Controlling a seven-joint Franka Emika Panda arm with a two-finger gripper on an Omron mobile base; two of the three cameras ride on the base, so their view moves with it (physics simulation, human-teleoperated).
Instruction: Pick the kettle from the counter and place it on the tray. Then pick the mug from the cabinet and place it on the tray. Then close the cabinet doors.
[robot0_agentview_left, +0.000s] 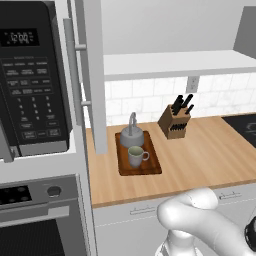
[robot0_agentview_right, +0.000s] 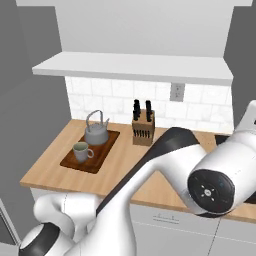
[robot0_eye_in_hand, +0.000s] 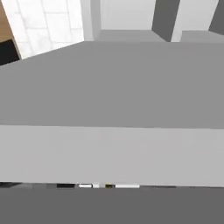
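**Kettle and mug on the tray, cabinet open**

The kettle (robot0_agentview_left: 131, 136) stands upright at the back end of the tray (robot0_agentview_left: 150, 167), its thin arched handle rising straight up. The mug (robot0_agentview_left: 135, 156) sits just in front of it on the same tray, upright, its loop handle turned toward the right in the left base view; the two stand close together, though whether they touch cannot be told. The tray lies flat on the tabletop (robot0_agentview_left: 210, 155), near its left end. A wooden knife block (robot0_agentview_left: 174, 121) stands on the tabletop to the right of the tray, near the tiled back wall. Above, the cabinet (robot0_agentview_left: 175, 64) shows its pale shelf, and one of the cabinet doors (robot0_agentview_left: 94, 75) stands swung open at the left, edge-on, beside the microwave (robot0_agentview_left: 30, 80) with the oven (robot0_agentview_left: 35, 220) below it. The pincer cannot be made out in the pictures; its jaws are spread wide.
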